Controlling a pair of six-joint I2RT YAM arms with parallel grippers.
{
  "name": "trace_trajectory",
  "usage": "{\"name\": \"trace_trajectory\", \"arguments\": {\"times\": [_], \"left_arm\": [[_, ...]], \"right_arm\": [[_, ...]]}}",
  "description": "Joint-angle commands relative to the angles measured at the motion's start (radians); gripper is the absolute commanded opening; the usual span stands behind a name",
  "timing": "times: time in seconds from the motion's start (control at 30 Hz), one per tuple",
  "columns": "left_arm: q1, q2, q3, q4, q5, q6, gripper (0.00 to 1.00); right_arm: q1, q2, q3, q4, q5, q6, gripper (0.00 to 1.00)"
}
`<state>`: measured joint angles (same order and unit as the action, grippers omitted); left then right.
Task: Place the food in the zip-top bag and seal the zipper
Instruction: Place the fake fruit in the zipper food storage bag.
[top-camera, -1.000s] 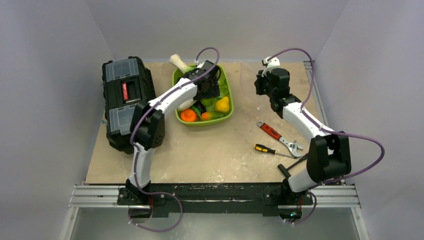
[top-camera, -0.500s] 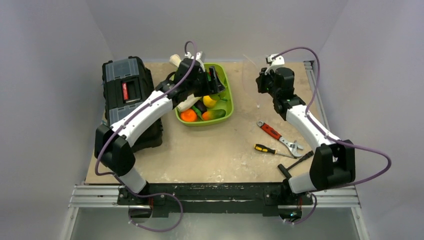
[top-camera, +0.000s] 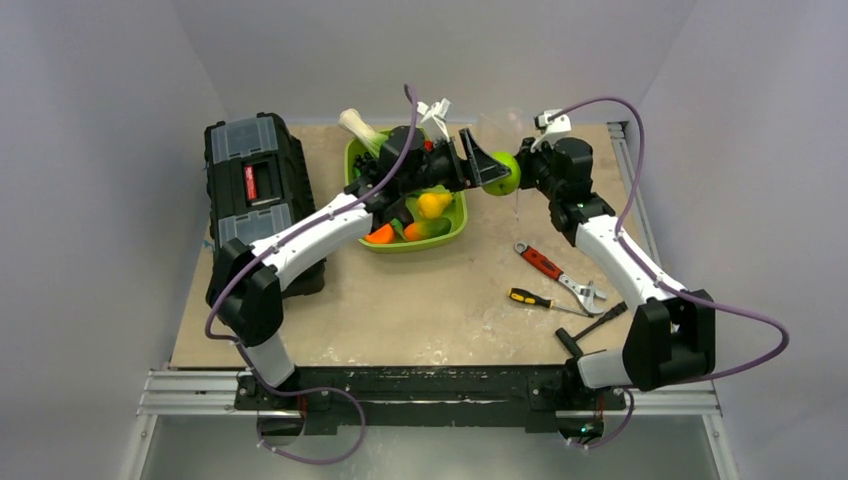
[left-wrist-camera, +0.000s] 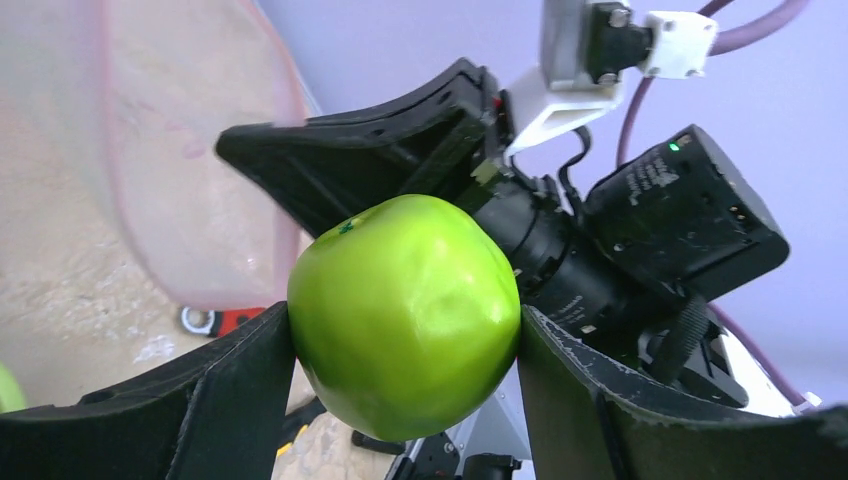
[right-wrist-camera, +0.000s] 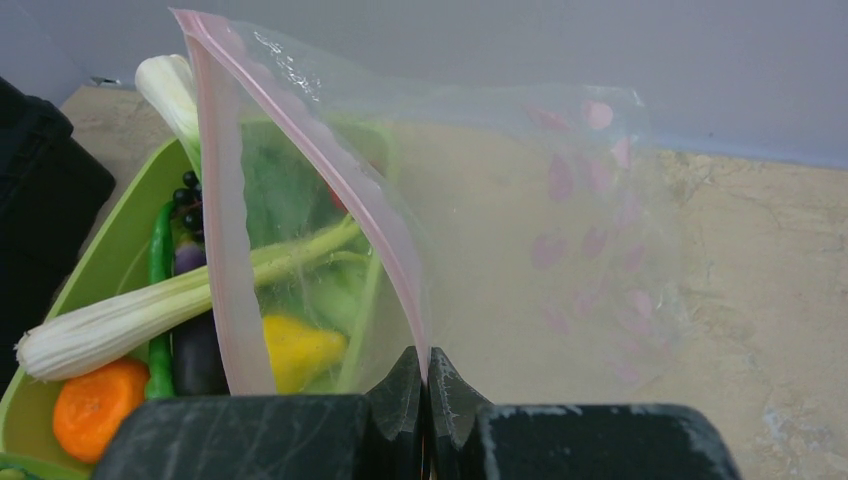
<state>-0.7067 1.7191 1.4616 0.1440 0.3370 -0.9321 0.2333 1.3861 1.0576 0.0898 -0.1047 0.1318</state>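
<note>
- Black toolbox (top-camera: 250, 195) sits far to my left on the bench (top-camera: 420, 310).
- Green tray (top-camera: 412, 245) stands near it.
- Red wrench (top-camera: 555, 272) and yellow-black screwdriver (top-camera: 535, 299) lie to my right.

Pale lilac walls (top-camera: 100, 60), beige tabletop (top-camera: 420, 300)

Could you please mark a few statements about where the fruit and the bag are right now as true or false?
1. The left hand holds a green apple. True.
2. The apple is inside the bag. False: it is outside the bag, gripped in the air beside it.
3. The right hand pinches the bag at its zipper. True.
4. The pear is in the bag. False: it lies in the tray.
</note>
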Motion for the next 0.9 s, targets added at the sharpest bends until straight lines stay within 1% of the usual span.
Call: {"name": "trace_trajectory", "arguments": {"times": [0.0,0.27,0.37,0.47,0.5,0.57,0.63,0.67,0.87], "left_arm": [[-0.014,0.028,0.074,0.067,-0.015,-0.001,0.35],[0.001,0.114,0.093,0.073,-0.139,0.002,0.35],[0.013,0.151,0.109,0.071,-0.149,-0.018,0.34],[0.020,0.156,0.111,0.032,-0.179,-0.015,0.33],[0.021,0.153,0.114,-0.004,-0.197,-0.009,0.36],[0.020,0.156,0.135,-0.055,-0.205,0.005,0.48],[0.018,0.165,0.151,-0.067,-0.191,0.014,0.61],[0.017,0.168,0.153,-0.066,-0.182,0.014,0.66],[0.014,0.202,0.218,-0.128,-0.118,0.023,0.81]], "right_arm": [[-0.005,-0.039,-0.009,0.039,-0.070,0.028,0.00],[-0.005,-0.102,-0.025,0.050,-0.114,0.055,0.00],[-0.005,-0.119,-0.026,0.052,-0.137,0.064,0.00],[-0.005,-0.129,-0.020,0.041,-0.136,0.065,0.00],[-0.005,-0.126,-0.018,0.040,-0.136,0.063,0.00],[-0.006,-0.120,-0.020,0.048,-0.143,0.069,0.00],[-0.005,-0.115,-0.020,0.054,-0.152,0.070,0.00],[-0.005,-0.113,-0.018,0.052,-0.153,0.069,0.00],[-0.005,-0.092,-0.004,0.036,-0.124,0.052,0.00]]}}
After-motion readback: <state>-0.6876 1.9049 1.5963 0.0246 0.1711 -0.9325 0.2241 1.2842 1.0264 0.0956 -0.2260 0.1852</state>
